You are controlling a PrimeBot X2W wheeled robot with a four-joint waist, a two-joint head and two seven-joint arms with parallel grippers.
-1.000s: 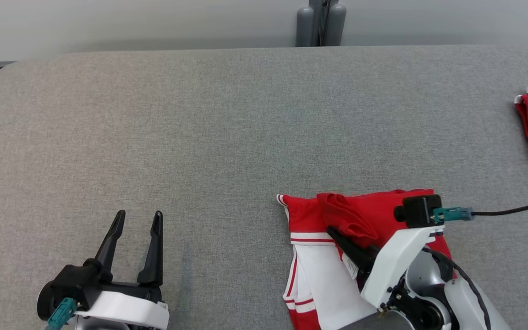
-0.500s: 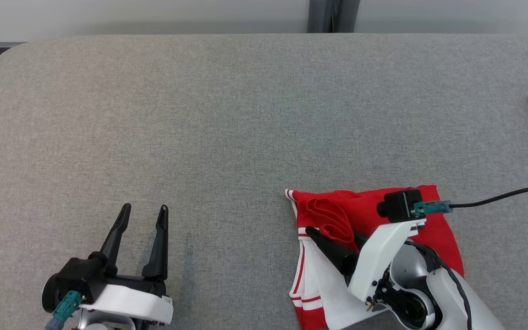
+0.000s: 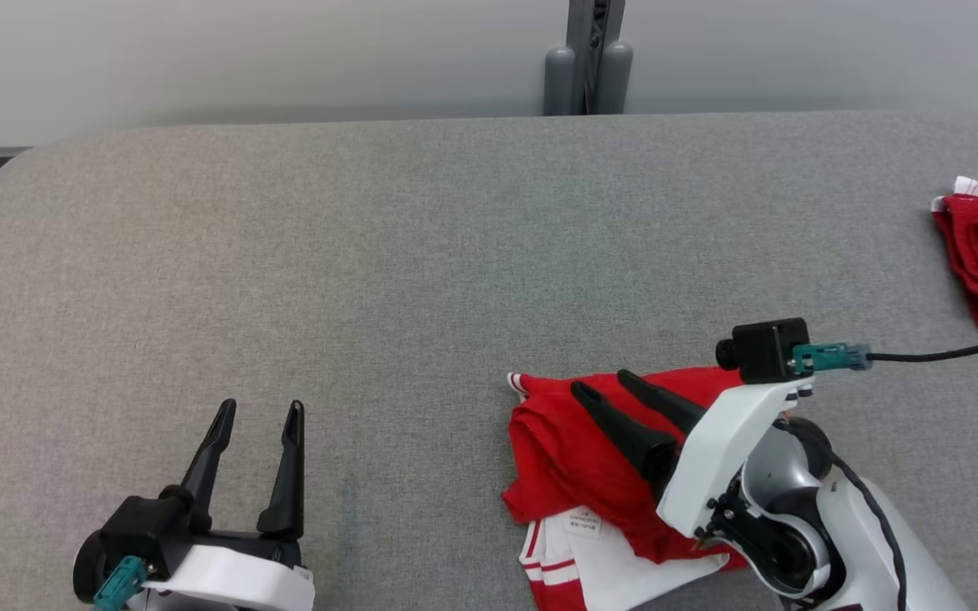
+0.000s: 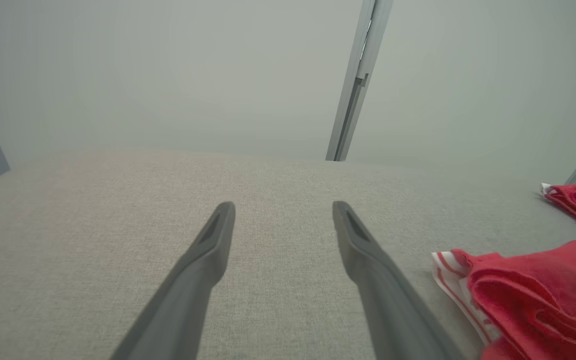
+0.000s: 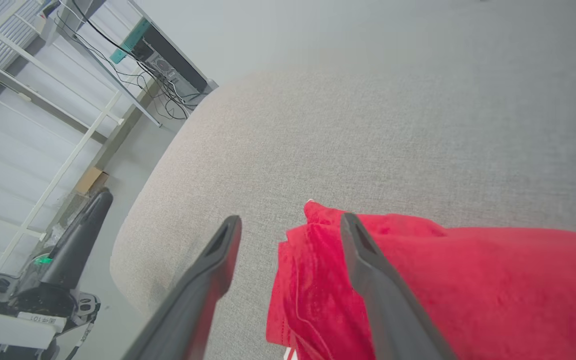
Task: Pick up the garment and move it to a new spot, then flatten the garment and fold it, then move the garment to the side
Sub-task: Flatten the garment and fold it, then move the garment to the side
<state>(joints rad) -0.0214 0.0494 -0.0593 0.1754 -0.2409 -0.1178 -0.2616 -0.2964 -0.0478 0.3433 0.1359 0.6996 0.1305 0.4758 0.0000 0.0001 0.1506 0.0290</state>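
My right hand (image 3: 601, 382) hangs wide and holds nothing, its fingers just above the bunched red garment (image 3: 570, 462) at the near right of the tabletop (image 3: 370, 255). My left hand (image 3: 260, 408), also wide, sits well apart to the left, so the right is nearer.

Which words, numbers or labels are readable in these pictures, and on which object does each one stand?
"101": on a white sticker on the left gripper, seen in the right wrist view; the characters before it are too blurred to read.
Care tag on the red and white garment: a few printed lines, too small to read.
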